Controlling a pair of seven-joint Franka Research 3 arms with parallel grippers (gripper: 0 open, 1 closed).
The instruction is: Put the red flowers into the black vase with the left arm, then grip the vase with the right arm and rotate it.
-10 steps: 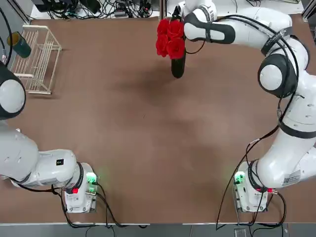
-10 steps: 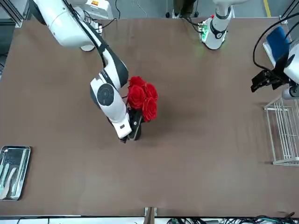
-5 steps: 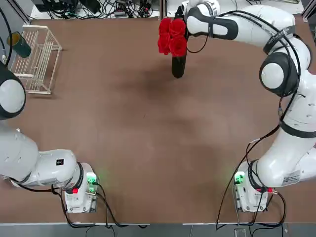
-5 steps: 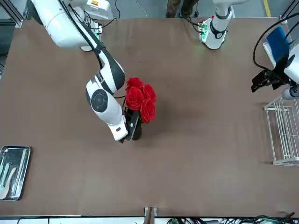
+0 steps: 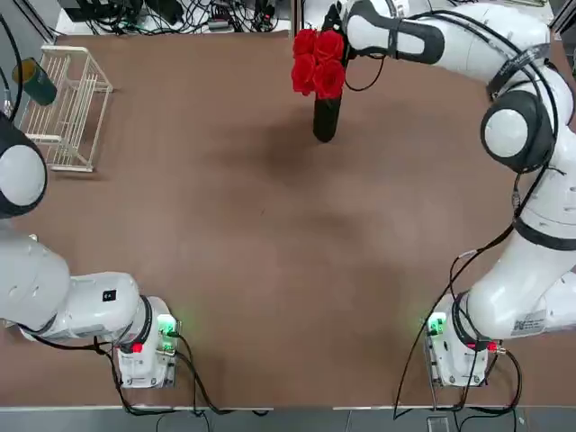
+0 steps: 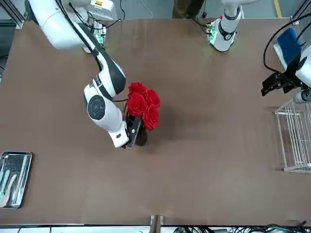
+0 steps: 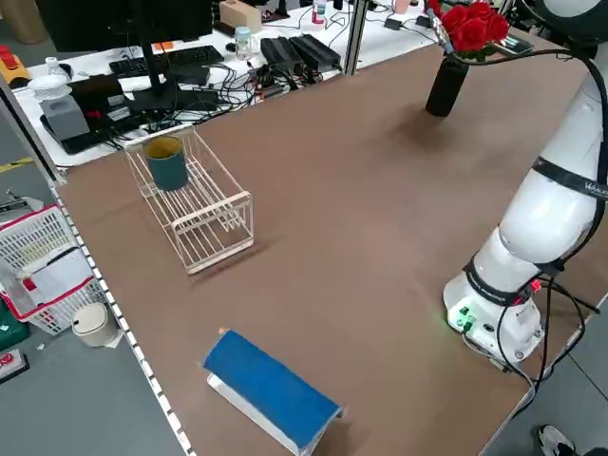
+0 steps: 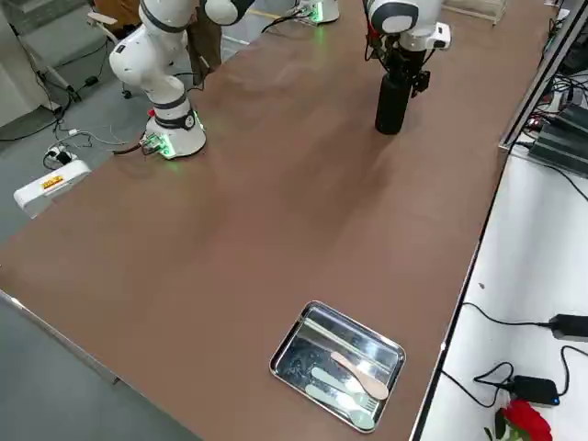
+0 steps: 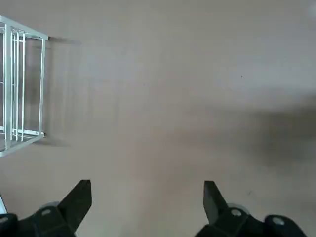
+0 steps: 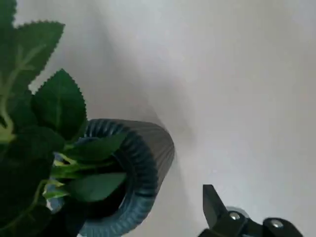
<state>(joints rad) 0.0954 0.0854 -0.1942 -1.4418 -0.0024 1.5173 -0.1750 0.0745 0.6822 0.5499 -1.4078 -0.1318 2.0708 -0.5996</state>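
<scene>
Since a second ago your right gripper has swung toward the far edge beside the black vase, jaws wide, holding nothing. The red flowers stand in it on the brown tabletop. The left gripper hangs open near the wire rack. No readable labels.

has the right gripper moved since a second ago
Yes. In the top view the right gripper and its wrist have shifted toward the table's far edge, while the black vase holding the red flowers has tipped the same way, its base staying in place.
</scene>
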